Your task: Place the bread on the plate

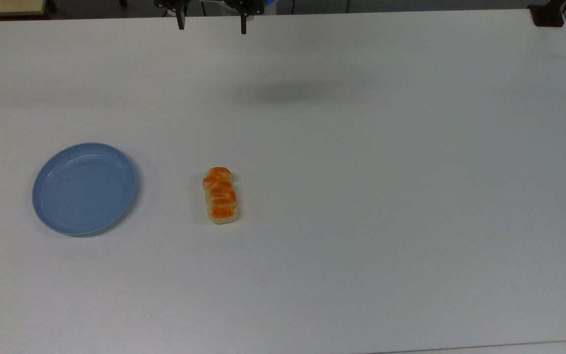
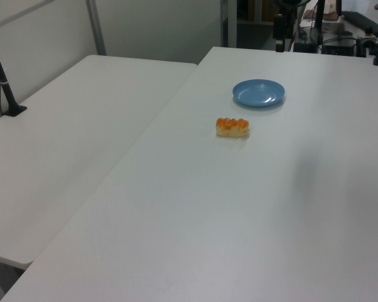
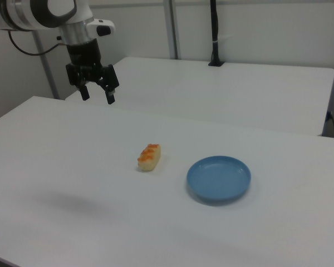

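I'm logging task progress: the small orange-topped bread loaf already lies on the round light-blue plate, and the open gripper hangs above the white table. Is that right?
Not quite. The small orange-topped bread loaf lies on the white table, apart from the round light-blue plate, which holds nothing; the top view shows the gap. The rest stands: in the right view the gripper hangs open above the table.

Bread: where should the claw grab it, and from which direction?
Take the bread across its short width at mid-length, coming straight down from above. It lies flat on the table with its long axis running up-down in the top view, so its pale long sides face the top view's left and right with open space around them. The open claw hangs high above the table; the plate is well apart.
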`<state>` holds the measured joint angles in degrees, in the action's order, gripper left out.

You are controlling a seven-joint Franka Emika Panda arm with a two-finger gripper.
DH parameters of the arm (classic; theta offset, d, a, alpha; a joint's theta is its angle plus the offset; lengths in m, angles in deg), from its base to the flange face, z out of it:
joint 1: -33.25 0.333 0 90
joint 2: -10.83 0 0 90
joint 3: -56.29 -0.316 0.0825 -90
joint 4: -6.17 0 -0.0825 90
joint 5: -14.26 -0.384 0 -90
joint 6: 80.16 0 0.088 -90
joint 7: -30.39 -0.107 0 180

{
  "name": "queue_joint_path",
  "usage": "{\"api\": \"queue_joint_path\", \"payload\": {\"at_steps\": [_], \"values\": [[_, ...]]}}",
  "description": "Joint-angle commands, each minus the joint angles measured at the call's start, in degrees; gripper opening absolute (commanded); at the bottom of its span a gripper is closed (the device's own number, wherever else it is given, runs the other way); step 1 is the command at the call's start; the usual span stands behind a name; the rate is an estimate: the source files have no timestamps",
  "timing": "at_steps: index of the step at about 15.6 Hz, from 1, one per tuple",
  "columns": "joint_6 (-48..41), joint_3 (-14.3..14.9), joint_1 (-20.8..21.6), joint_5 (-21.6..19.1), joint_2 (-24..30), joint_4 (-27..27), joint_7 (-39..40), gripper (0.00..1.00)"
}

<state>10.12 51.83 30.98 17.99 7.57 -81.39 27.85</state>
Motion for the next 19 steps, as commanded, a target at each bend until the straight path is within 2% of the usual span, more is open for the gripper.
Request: {"api": "queue_joint_path", "payload": {"at_steps": [1,11,15,19], "values": [[-1.25,0.16,-0.1,-1.01,1.41,-1.21,0.34,1.0],[-0.72,0.16,-0.01,-1.18,0.45,-1.12,0.34,1.0],[3.31,-0.02,0.17,-1.36,-3.15,-0.86,4.11,1.0],[7.44,-0.02,-0.01,-1.71,-6.23,-0.94,4.47,1.0]]}}
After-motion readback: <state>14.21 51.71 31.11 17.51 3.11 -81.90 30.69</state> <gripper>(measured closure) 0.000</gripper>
